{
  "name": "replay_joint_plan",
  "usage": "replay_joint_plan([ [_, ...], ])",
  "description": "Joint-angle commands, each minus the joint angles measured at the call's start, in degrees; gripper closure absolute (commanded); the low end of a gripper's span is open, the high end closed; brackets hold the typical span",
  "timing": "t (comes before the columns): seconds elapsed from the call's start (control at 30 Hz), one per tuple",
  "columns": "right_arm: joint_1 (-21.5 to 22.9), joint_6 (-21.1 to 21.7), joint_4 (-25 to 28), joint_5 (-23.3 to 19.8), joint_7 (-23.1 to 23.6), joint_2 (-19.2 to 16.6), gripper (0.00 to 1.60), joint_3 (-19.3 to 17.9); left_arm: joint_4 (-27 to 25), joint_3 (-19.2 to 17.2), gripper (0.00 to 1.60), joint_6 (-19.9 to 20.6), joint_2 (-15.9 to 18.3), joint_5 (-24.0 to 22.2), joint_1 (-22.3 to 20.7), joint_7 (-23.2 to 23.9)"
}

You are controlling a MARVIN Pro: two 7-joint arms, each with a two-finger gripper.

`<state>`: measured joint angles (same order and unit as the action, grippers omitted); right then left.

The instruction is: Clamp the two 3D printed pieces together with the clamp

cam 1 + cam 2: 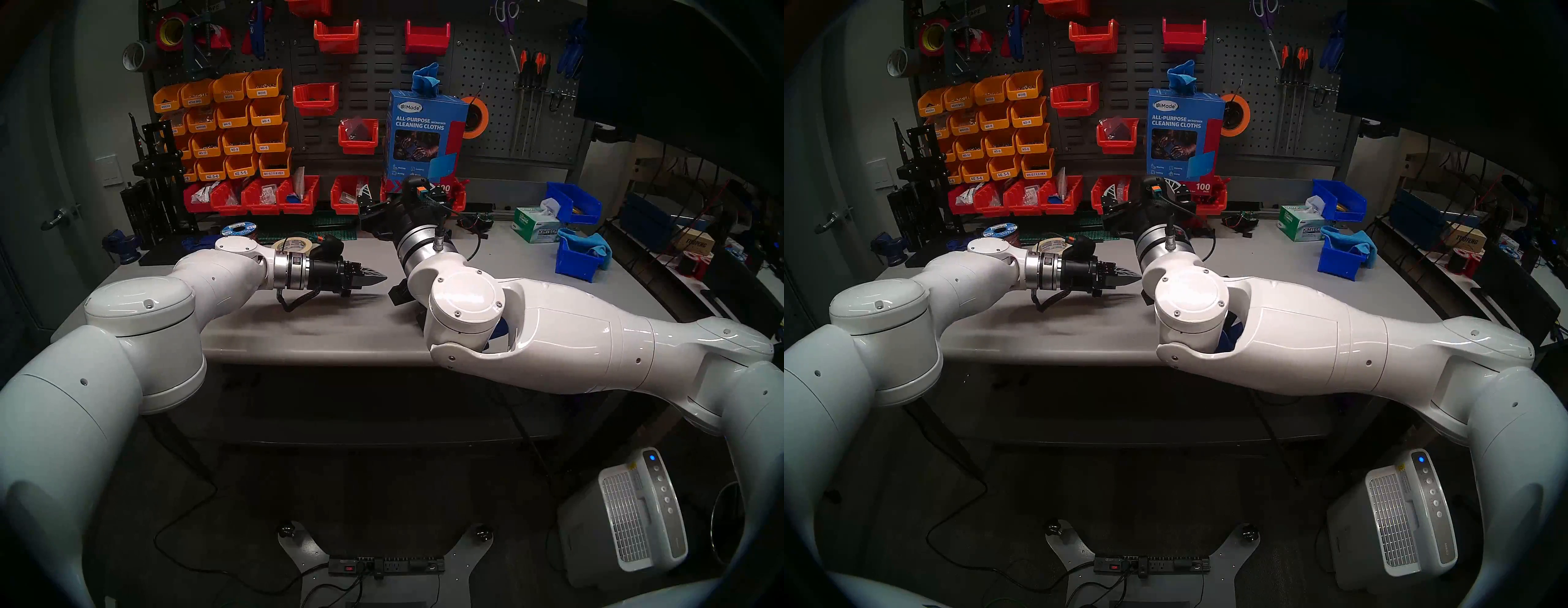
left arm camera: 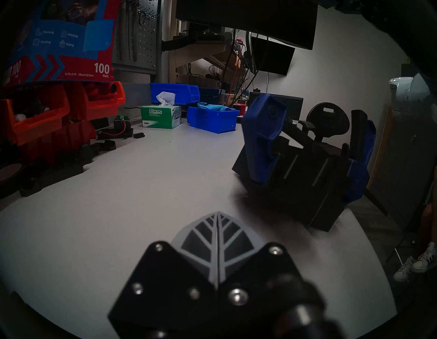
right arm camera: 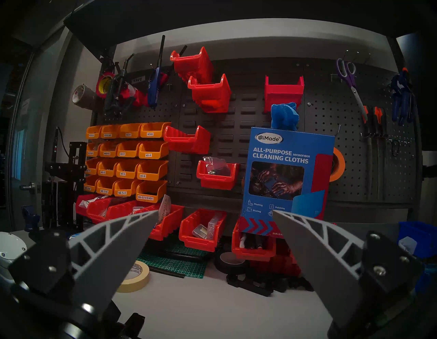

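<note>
Clamp (image 2: 262, 139) grips the two 3D printed pieces (image 2: 300, 187) on the table (image 2: 142, 189); left gripper (image 2: 217, 214) is clenched empty, right gripper (image 3: 215, 214) is spread, holding nothing.

On the tall blue cloth box (image 3: 286, 175): "UiMade", "ALL-PURPOSE MICROFIBER CLEANING CLOTHS", "Washing", "Polishing", "Dusting"; lower down, seen from the left wrist, "Wiping", "100 PACK", "11 IN x 9 IN (28cm x 22.9cm)". On the green tissue box (image 2: 160, 116): "KIMTECH". On the orange bins (image 3: 127, 161): "M3X6", "M3X8", "M3-4", "M4-6", "M3-6", "M3-8", "M3-12", "M2.5-5", "M2.5-6", "M4-0.7 X 6 HEX". On the pegboard (image 3: 260, 113), a small tag: "TAPE".
</note>
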<state>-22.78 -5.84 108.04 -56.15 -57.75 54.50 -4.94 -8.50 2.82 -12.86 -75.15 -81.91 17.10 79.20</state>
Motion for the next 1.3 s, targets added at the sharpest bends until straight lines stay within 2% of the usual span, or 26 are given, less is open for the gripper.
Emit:
replay_joint_plan([
  [0.0, 0.69, -0.18, 0.74, 0.54, -0.20, -0.70, 0.00, -0.51, 0.58, -0.43, 1.60, -0.05, -1.08, -0.34, -0.87, 0.35],
  [0.4, 1.38, -0.41, 1.76, 1.80, -1.87, -2.65, 0.00, -0.77, 1.32, -0.63, 1.60, -0.10, -1.38, -0.36, -1.16, 0.48],
  [0.67, 2.26, 0.05, 4.48, 3.44, -4.22, -9.57, 0.00, -1.53, 1.90, -1.02, 1.60, -0.75, 0.12, -0.49, -2.31, 1.67],
  [0.7, 2.26, 0.05, 4.48, 3.44, -4.22, -9.57, 0.00, -1.53, 1.90, -1.02, 1.60, -0.75, 0.12, -0.49, -2.31, 1.67],
  [0.73, 2.13, 0.16, 3.95, 3.62, -5.11, -9.24, 0.00, -1.93, 2.01, -1.10, 1.60, -0.76, 0.40, -0.52, -2.57, 1.88],
  [0.77, 2.31, 0.38, 4.31, 3.77, -5.88, -11.01, 0.00, -2.31, 2.26, -1.29, 1.60, -1.00, 1.28, -0.61, -3.29, 2.03],
  [0.93, 2.35, 0.92, 5.11, 4.24, -7.77, -14.96, 0.00, -3.19, 2.47, -1.80, 1.60, -1.86, 4.01, -0.75, -5.25, 2.40],
  [1.03, 2.20, 1.21, 4.69, 4.44, -9.00, -15.63, 0.00, -3.65, 2.53, -2.01, 1.60, -2.20, 5.41, -0.80, -5.98, 2.37],
  [1.1, 2.16, 1.37, 5.63, 4.58, -9.52, -18.23, 0.00, -3.82, 2.60, -2.35, 1.60, -2.50, 6.74, -0.97, -6.61, 2.52],
  [1.13, 1.95, 1.69, 4.19, 4.69, -10.94, -16.44, 0.00, -4.42, 2.62, -2.51, 1.60, -2.60, 7.29, -1.05, -6.78, 2.45],
  [1.17, 2.01, 1.69, 5.37, 4.71, -10.68, -19.22, 0.00, -4.25, 2.64, -2.69, 1.60, -2.72, 8.03, -1.15, -6.98, 2.40],
  [1.2, 1.80, 1.92, 4.38, 4.82, -11.88, -18.27, 0.00, -4.72, 2.66, -2.87, 1.60, -2.82, 8.61, -1.24, -7.16, 2.44],
  [1.23, 1.75, 1.97, 5.05, 4.91, -12.12, -19.83, 0.00, -4.77, 2.68, -3.03, 1.60, -2.93, 9.09, -1.33, -7.32, 2.60],
  [1.27, 1.66, 2.17, 4.52, 4.99, -13.02, -19.60, 0.00, -5.11, 2.70, -3.19, 1.60, -3.01, 9.53, -1.43, -7.44, 2.61],
])
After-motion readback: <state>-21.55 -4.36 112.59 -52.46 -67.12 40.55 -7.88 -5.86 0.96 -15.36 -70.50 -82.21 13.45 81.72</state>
